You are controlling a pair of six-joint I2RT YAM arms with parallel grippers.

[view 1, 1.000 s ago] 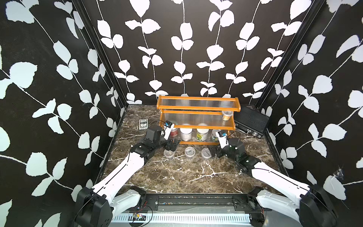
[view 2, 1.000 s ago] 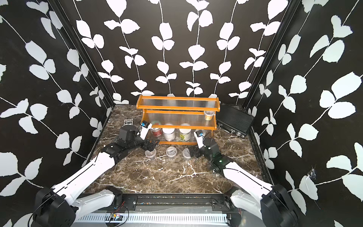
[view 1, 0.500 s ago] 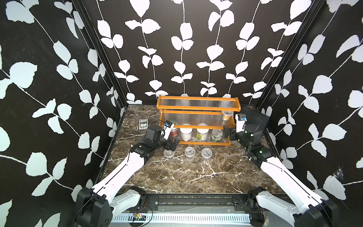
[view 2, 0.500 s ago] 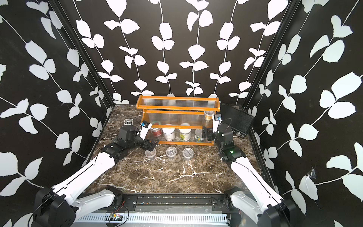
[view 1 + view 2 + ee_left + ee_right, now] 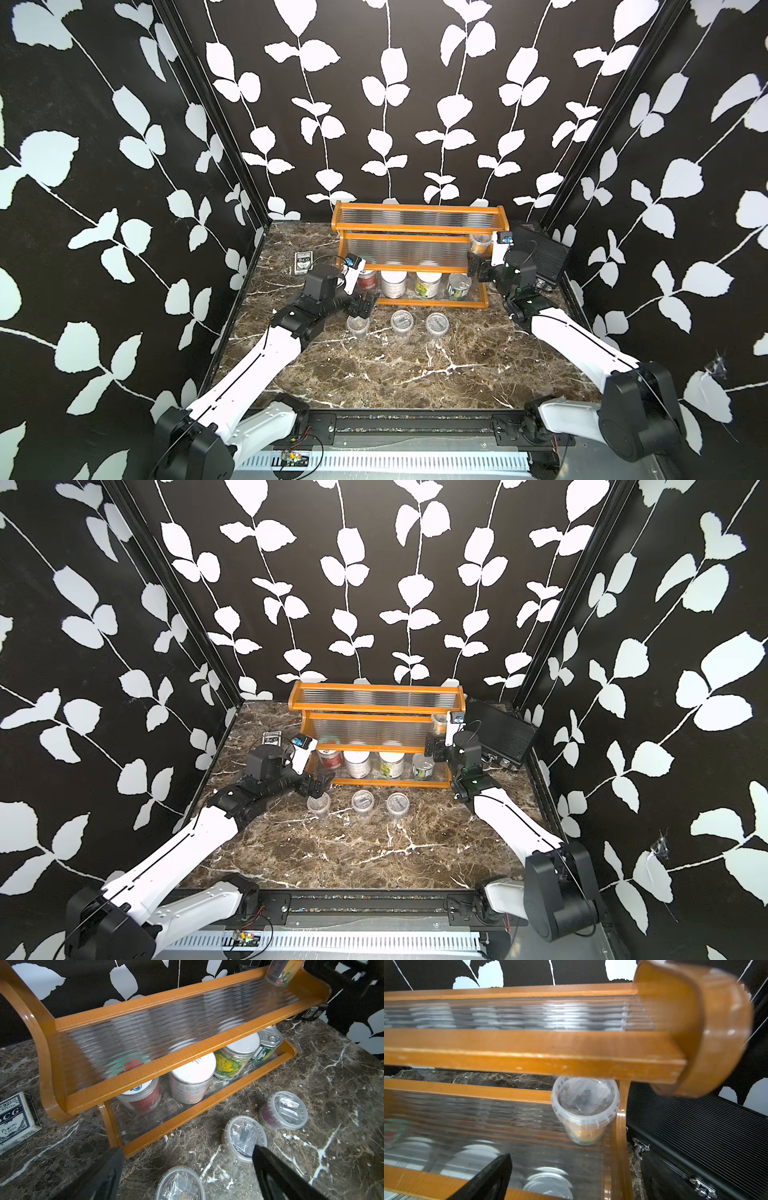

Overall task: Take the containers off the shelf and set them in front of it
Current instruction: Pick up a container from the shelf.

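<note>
While hanging low over the marble table (image 5: 395, 374) just in front of the shelf (image 5: 419, 226), holding the left gripper (image 5: 363, 305) with both jaws spread wide and clamping on nothing. Framing, in the left wrist view, the leftmost clear cup (image 5: 179, 1184) between the two black fingers (image 5: 276, 1169); touching it or not, not possible to tell. Finding next to this cup, in one row on the table, the middle clear cup (image 5: 402, 322) and the right clear cup (image 5: 437, 323), each standing apart from the next. Finding on the lowest tier, upright and side by side, the strawberry-lid jar (image 5: 145, 1099), the white-lid jar (image 5: 192, 1082), the yellow-label jar (image 5: 231, 1061) and the pull-tab tin (image 5: 268, 1043). Holding the right gripper (image 5: 477, 270) higher, at the right end of the shelf near the middle tier, jaws also standing apart and carrying nothing; showing only one finger (image 5: 488, 1178) in the right wrist view. Facing there the fourth clear cup (image 5: 584, 1105), sitting upright on the middle tier at its right end, just beside the side post. Seeing also the BCG card box (image 5: 303, 263) lying flat on the table left of the shelf, and the black ribbed case (image 5: 548, 259) just beside its right end.
</note>
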